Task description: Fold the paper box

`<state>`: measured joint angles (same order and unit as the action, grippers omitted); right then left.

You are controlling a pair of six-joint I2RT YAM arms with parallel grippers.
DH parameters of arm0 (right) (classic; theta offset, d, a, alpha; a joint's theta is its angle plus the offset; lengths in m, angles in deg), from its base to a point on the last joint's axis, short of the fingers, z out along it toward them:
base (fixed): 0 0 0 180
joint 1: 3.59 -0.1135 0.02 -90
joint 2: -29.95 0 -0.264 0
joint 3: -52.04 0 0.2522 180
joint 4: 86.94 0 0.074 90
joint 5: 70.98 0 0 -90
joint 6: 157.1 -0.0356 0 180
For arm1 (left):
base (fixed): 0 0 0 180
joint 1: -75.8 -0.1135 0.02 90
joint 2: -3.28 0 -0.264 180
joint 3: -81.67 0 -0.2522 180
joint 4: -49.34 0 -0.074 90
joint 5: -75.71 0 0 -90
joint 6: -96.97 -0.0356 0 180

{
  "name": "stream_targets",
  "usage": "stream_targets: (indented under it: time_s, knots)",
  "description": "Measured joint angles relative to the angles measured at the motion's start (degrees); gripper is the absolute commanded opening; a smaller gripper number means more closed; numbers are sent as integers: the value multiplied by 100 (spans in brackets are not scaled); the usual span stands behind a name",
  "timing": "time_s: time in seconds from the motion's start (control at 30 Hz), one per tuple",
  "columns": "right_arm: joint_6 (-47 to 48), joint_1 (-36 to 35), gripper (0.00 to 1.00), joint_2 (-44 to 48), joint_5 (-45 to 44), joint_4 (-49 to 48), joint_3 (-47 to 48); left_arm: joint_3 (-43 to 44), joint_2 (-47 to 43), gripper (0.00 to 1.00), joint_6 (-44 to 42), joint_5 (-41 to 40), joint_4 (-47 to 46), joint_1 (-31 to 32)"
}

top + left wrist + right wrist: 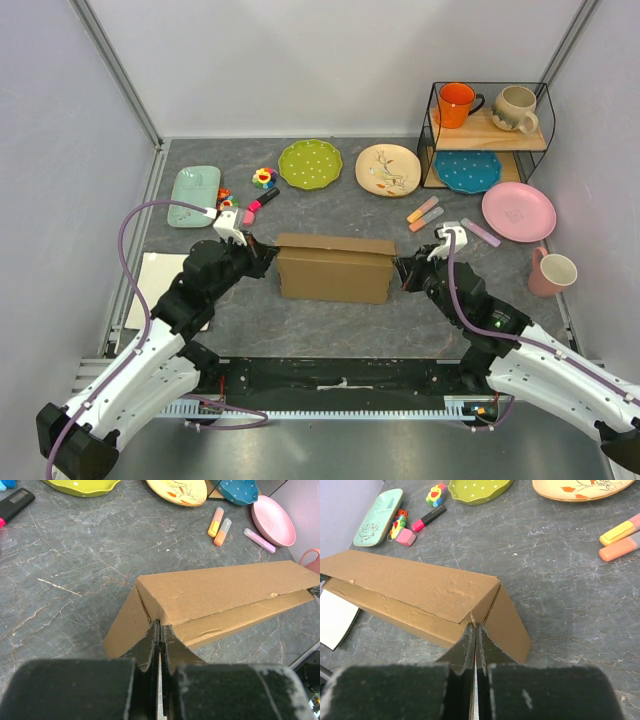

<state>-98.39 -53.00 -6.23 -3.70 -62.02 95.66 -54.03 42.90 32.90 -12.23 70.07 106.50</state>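
Note:
The paper box [335, 268] is a long brown cardboard shape lying across the middle of the table, its top flap folded over. My left gripper [266, 262] is shut at the box's left end. In the left wrist view its tips [160, 626] touch the corner where the top flap meets the slanted end flap [126, 630]. My right gripper [402, 272] is shut at the right end, and its tips [474, 626] meet the frayed corner beside the end flap [509, 625]. I see no cardboard between either pair of jaws.
Behind the box lie a green plate [310, 163], a cream plate [388, 169], highlighters [425, 213] and a pink plate [518, 211]. A wire rack [490, 130] with mugs stands back right. A pink mug [551, 272] is right, a mint dish [194, 195] and white notepad [160, 275] left.

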Motion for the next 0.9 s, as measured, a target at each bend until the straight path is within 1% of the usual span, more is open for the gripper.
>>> stream_targets:
  time_s: [0.03, 0.1, 0.2, 0.5, 0.83, 0.9]
  knots:
    - [-35, 0, 6, 28, 2, -26, -28, -2, 0, 2, 7, 0, -2, 0]
    - [-87, 0, 19, 57, 0, -22, -37, -7, 0, 2, 11, 0, -9, 2]
    - [-144, 0, 26, 59, -9, 81, 9, -17, 0, 2, 22, 0, -28, 4]
    - [42, 0, 26, -214, -59, 782, 540, -28, 2, 2, 24, 4, -48, 31]
    - [269, 0, 27, -398, -122, 994, 833, -31, 4, 2, 24, 4, -57, 31]
    - [295, 0, 25, -417, -149, 1003, 863, -31, 13, 2, 24, 2, -68, 33]
